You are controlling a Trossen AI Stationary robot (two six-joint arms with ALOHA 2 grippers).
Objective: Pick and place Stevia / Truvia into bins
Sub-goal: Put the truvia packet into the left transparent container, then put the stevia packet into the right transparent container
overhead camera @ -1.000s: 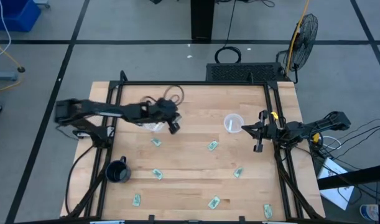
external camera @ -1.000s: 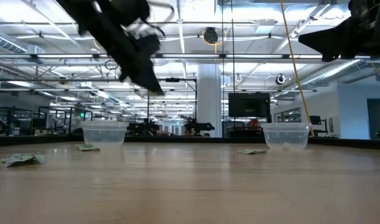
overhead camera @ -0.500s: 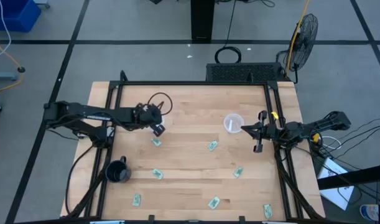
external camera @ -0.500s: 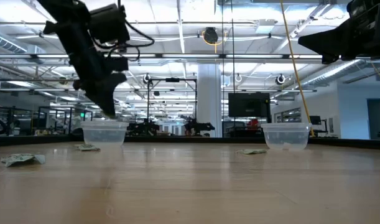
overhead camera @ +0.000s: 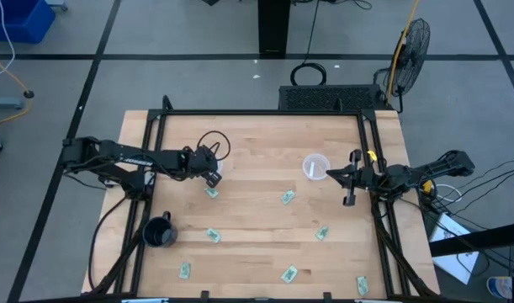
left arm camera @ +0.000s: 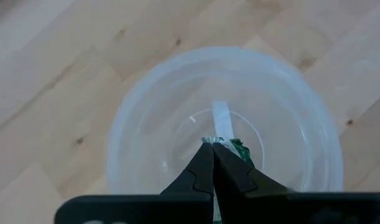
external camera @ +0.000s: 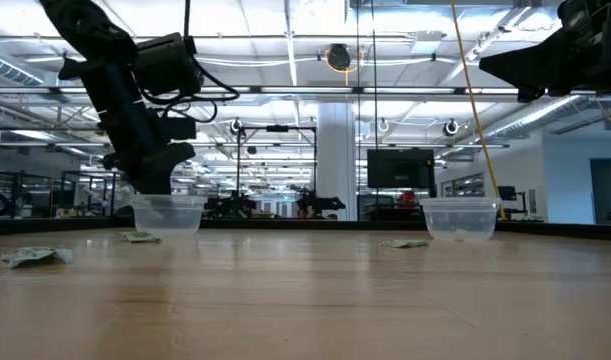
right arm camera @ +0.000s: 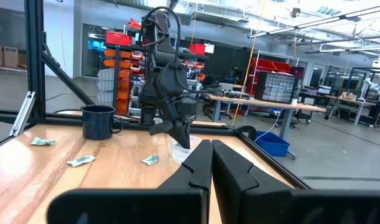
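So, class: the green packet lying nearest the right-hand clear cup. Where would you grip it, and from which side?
Probably straight down from above. The packet lies flat on the table, so no edge is open to a sideways approach. Pinch across its narrow width, with the jaws turned to match its slant. The right gripper, idle beside the cup, is close by.

You have the left gripper (overhead camera: 211,178) directly above the left cup (left arm camera: 221,118), a packet (left arm camera: 230,147) pinched between its closed fingers over the cup's opening. The right cup (overhead camera: 315,166) sits toward the table's right, with the right gripper (overhead camera: 349,200) just beside it near the right edge, fingers together. Loose packets lie across the near half of the table (overhead camera: 265,135); one (overhead camera: 211,192) is just in front of the left cup. A mug (overhead camera: 158,232) stands at the near left.
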